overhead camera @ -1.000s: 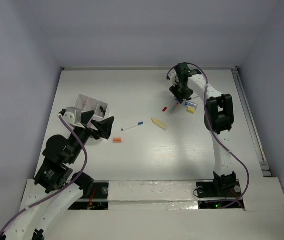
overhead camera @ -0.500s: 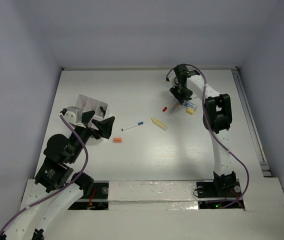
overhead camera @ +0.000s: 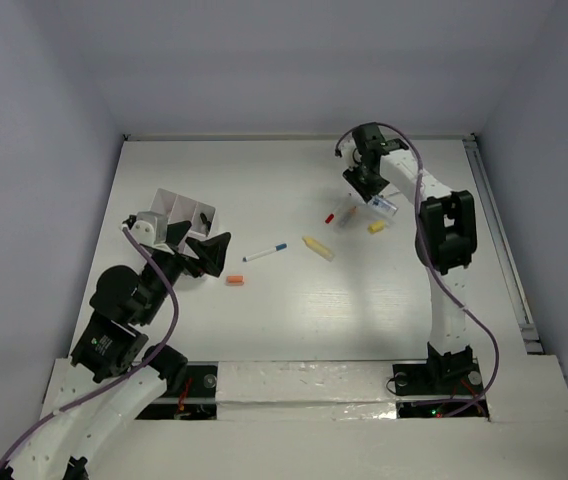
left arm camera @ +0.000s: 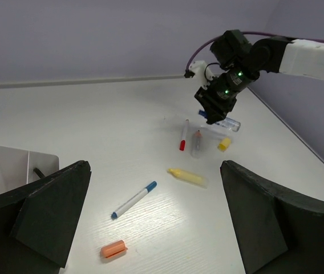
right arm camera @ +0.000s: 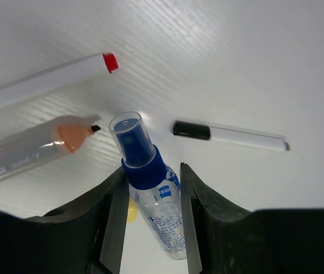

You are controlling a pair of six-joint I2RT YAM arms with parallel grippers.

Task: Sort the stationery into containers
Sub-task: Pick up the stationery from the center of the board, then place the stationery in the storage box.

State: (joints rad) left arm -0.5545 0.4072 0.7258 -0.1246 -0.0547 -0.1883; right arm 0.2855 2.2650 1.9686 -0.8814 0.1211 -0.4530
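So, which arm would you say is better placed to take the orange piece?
Left: the left gripper, open, is near the orange piece; the right gripper is far off, shut on a spray bottle.

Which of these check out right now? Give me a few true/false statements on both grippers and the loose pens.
The right gripper is shut on the spray bottle. True.
The left gripper holds the orange bit. False: it is open, and the bit lies on the table.
The blue-capped pen is inside the white box. False: it lies on the table.
The red-capped pen lies on the table. True.
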